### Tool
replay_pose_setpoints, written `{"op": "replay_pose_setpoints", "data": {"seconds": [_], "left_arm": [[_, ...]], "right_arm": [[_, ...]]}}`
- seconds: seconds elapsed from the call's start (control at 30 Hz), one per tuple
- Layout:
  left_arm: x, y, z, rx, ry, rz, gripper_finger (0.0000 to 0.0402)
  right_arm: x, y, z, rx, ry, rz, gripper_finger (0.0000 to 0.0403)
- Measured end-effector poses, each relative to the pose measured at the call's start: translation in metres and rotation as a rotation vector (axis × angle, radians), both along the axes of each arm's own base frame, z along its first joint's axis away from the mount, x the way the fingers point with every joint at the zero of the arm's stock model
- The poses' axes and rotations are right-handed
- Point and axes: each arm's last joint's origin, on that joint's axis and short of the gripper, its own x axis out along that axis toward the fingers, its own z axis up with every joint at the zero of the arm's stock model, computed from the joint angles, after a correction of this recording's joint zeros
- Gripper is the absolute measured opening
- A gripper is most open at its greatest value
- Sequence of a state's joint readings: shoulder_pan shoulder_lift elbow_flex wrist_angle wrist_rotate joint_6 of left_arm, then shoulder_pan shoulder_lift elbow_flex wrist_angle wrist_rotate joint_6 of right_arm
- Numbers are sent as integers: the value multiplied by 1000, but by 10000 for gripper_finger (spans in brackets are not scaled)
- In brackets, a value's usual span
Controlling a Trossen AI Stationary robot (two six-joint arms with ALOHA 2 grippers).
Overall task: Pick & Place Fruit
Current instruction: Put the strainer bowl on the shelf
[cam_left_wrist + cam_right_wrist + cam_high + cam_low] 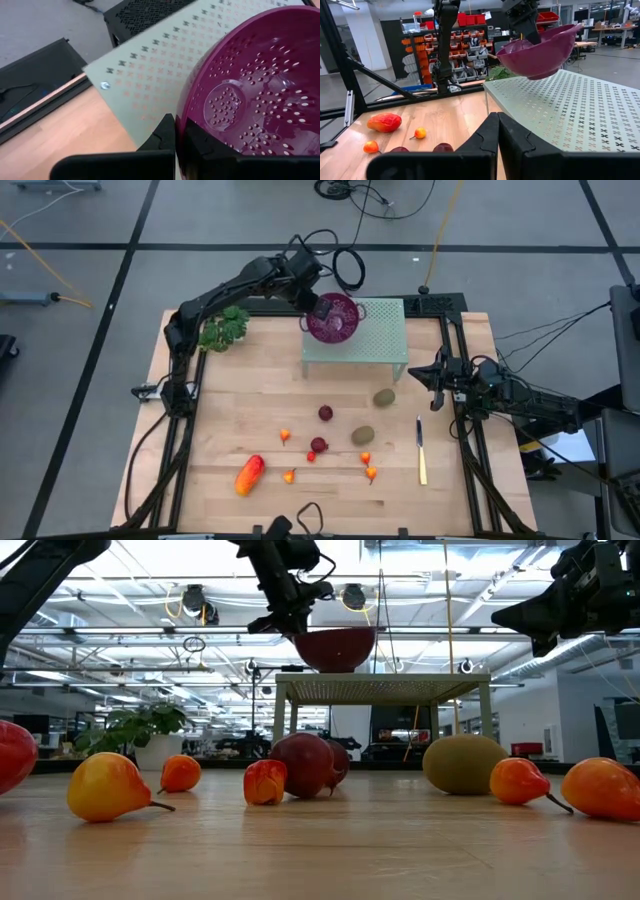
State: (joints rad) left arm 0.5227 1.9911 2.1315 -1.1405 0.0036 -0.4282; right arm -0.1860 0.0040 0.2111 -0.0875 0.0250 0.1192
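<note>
While your left gripper point(175, 137) pinches the purple colander's point(332, 318) rim above the perforated stand point(380, 335), your right gripper point(497, 131), pressed together, hovers beside that stand.

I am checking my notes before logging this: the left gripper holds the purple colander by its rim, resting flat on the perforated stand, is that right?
Not quite. The left gripper does grip the purple colander by its rim, but the right wrist view shows it tilted and lifted clear of the perforated stand, not resting flat.
</note>
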Motion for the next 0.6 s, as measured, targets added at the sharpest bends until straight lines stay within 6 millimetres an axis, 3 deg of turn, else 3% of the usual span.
{"op": "replay_pose_setpoints", "data": {"seconds": [0.4,0.6], "left_arm": [[1,0,1,-4,-17,-4,0],[12,-2,-13,-29,5,-22,0]], "right_arm": [[0,0,0,0,0,0,0],[0,0,0,0,0,0,0]]}}
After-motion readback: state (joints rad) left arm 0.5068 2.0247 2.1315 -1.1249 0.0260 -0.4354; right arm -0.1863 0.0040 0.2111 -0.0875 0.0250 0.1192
